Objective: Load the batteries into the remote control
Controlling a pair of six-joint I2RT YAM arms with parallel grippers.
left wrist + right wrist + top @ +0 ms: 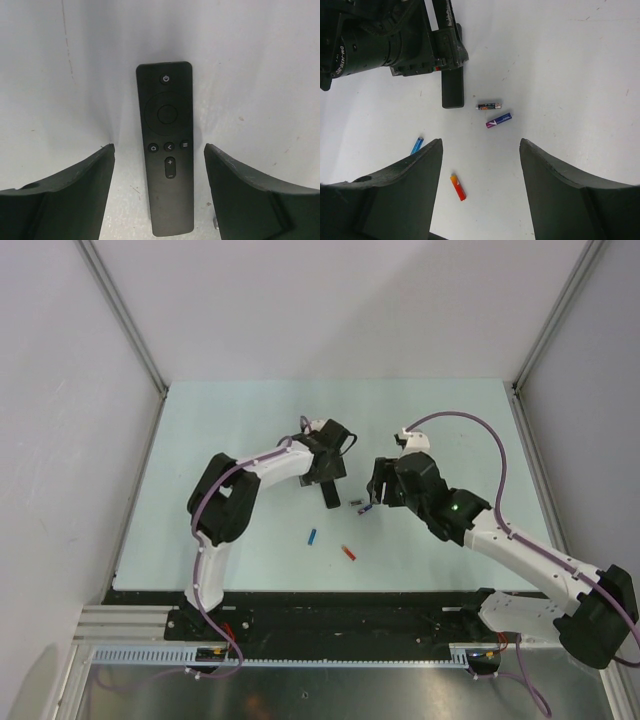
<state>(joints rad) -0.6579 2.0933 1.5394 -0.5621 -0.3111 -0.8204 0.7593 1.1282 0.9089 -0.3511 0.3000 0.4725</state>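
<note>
The pale bench (420, 420) carries everything. Both arms reach toward its middle, their end effectors near each other.

The left end effector (159, 147) points down at the bench with its fingers apart. They straddle the remote control (167, 150) with a clear strip of bench showing on either side, so neither finger touches it. The remote control lies flat with its buttons facing up. Its power-button end reaches out past the fingertips, and its other end runs back under the wrist. From above, only one short black end of it (330, 495) shows, sticking out from under this end effector (328, 478).

The right end effector (480, 142) also has its fingers apart, with nothing between them but open bench.

The batteries lie loose on the bench around the right end effector. Two of them lie ahead of its fingertips, close together but not touching. The farther one is a dark battery (489, 106) just beside the remote control's end (452, 92). The nearer one is a purple-blue battery (498, 120). The bright blue battery (417, 145) lies just outside the tip of the finger nearer the left arm. The red-orange battery (458, 187) shows in the gap between the fingers, close to that same finger.
</note>
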